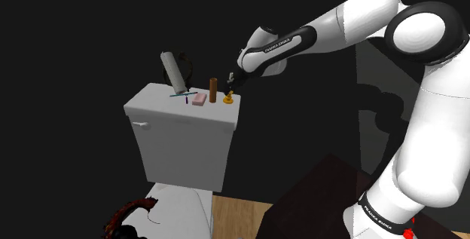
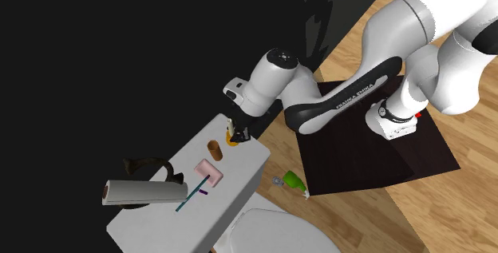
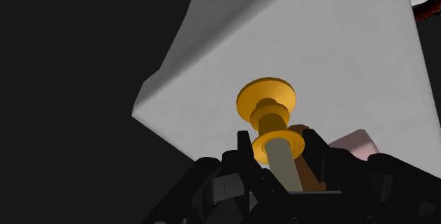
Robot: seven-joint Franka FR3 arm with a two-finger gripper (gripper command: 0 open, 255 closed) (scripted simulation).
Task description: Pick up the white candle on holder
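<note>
Straddling upright grey-white candle on golden holder (image 3: 284, 164) with narrowly parted black claw (image 3: 279, 143); long axis along approach, atop white toilet tank lid (image 3: 318, 39).

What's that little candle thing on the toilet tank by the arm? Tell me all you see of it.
A pale greyish-white candle stands upright in a golden-yellow holder with a round flat foot, a ringed stem and a small cup. It sits on the white tank lid near one end, beside a brown cylinder. The black gripper is down around its top; whether it grips is unclear.
</note>
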